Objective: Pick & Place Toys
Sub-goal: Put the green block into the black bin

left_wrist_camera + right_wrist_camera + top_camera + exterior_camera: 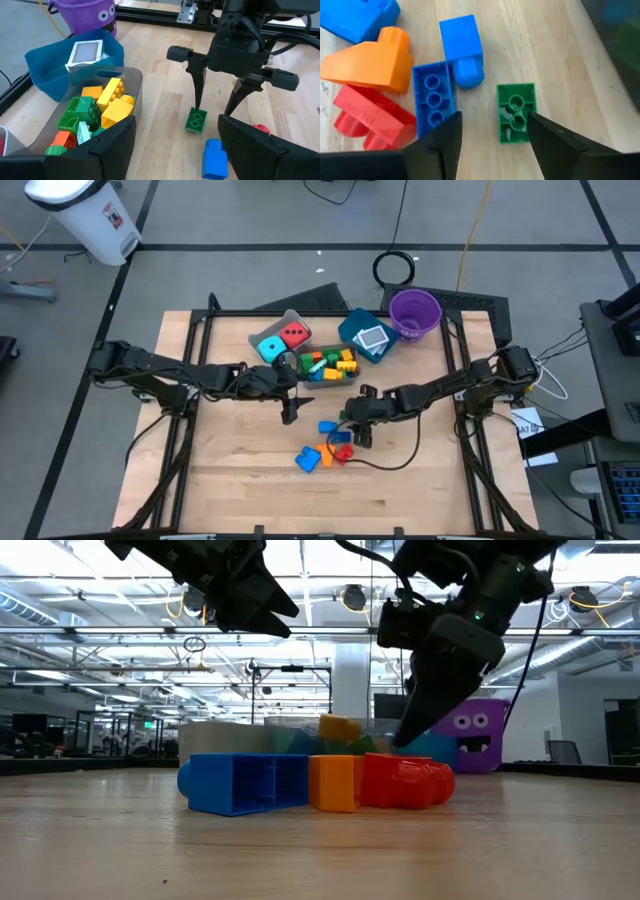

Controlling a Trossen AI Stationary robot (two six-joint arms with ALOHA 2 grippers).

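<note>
I have the right pincer (492, 132) low over the worktop (420, 500), and directly under it, between its two fingers, lies the green brick (516, 112). The fingers stand partly open on each side of it and I do not see them touching it; the pincer has hold of nothing. The brick lies flat with its studs down, and its long axis runs along the gap between the fingers, so I judge the fingers would close on its two long sides, which is the narrow way and the good way. In the left wrist view one finger tip appears to be just above the green brick's far edge, so I think the pincer must go a little lower and stay centred. Just beside the green brick lie a blue brick (433, 97), parallel to it, and a blue piece (462, 47) with a round end; a little farther are an orange brick (372, 62) and a red brick (370, 122), all loose on the worktop. The left pincer (291, 406) hangs higher, near the grey bin (80, 80) of bricks; it is open and empty, and it is farther from the green brick than the right one. Beyond it stand the teal bin (352, 330) with a card (86, 52) and the purple cup (414, 312).
</note>
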